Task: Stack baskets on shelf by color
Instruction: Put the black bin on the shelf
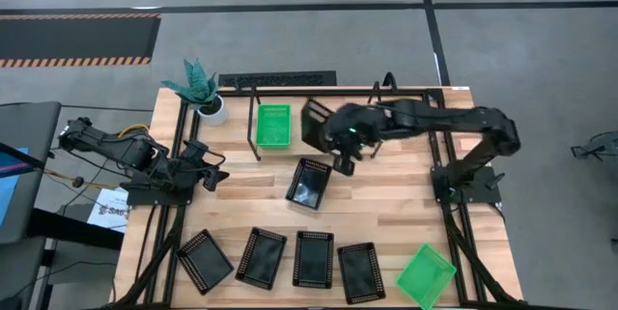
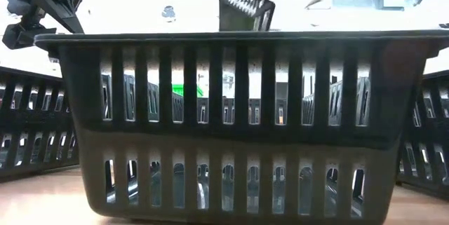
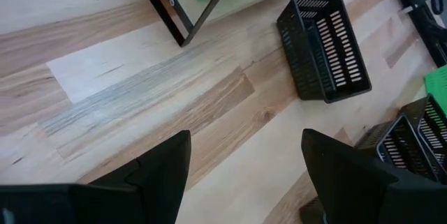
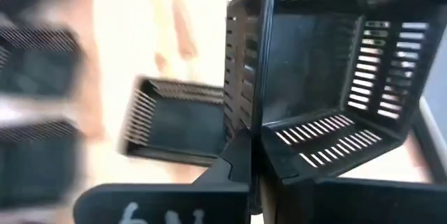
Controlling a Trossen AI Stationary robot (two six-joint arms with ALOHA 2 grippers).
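R pincer (image 1: 340, 162) clamped on slotted blk plastic basket (image 1: 317, 125) rim | L pincer (image 1: 214, 177) spread, empty

Slotted black plastic baskets (image 1: 309, 183) with a slight sheen lie on the smooth, pale wood-grain table (image 1: 406, 213).

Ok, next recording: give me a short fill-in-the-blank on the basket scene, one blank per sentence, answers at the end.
1. The right gripper is shut on the rim of a ____ basket, lifted near the shelf.
2. The basket already on the shelf is ____ in color.
3. The left gripper is ____ and holds nothing.
4. Along the table's front edge, four black baskets lie in a row beside one ____ basket.

Missing words: black; green; open; green
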